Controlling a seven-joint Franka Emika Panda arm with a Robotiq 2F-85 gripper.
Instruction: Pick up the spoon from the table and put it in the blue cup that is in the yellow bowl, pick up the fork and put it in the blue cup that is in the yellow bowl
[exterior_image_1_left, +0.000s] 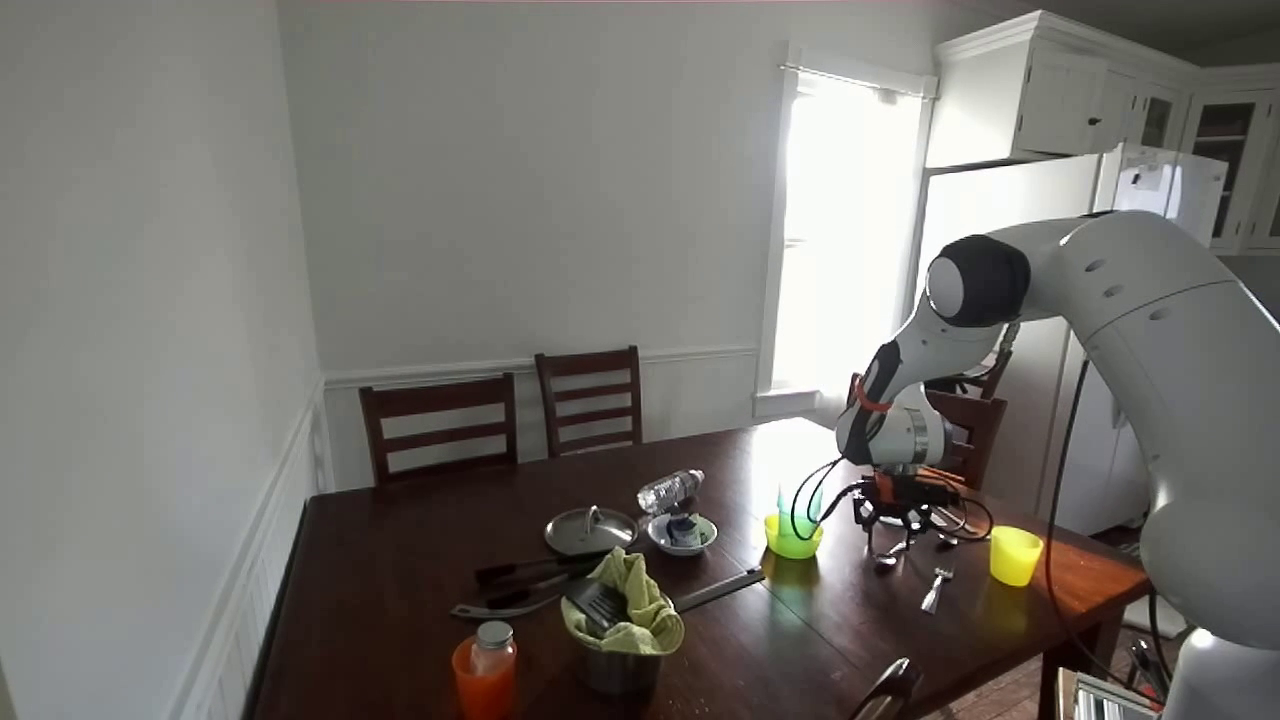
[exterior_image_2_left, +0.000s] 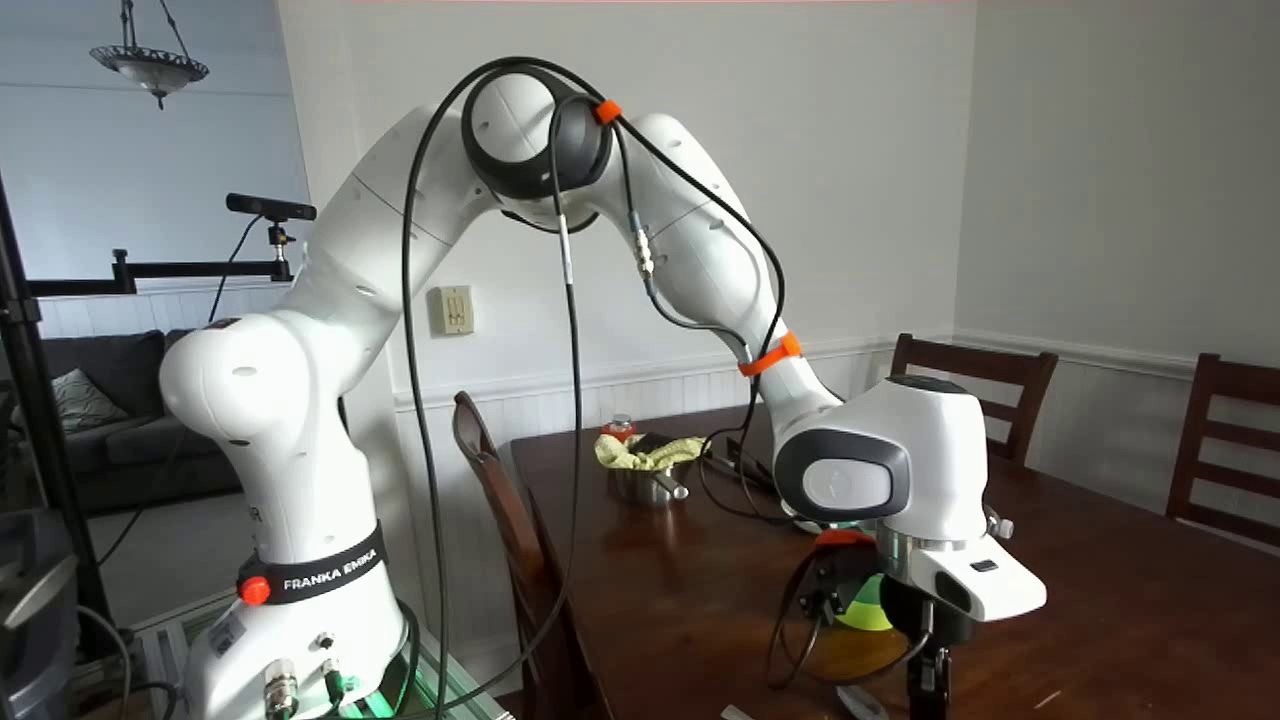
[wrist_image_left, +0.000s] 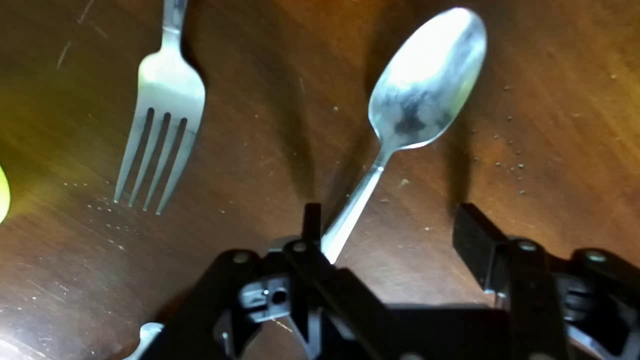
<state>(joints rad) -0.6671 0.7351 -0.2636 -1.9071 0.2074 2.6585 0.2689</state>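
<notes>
Spoon (wrist_image_left: 405, 130) between the parted fingers (wrist_image_left: 477, 247)

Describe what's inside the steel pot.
The steel pot holds a yellow-green cloth with a black slotted utensil head against it. Anything beneath the cloth is hidden, including the pot's floor.

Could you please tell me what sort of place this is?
Most likely a home's dining area near a kitchen, judging by the wooden table with chairs, the white fridge and the cabinets.
</notes>
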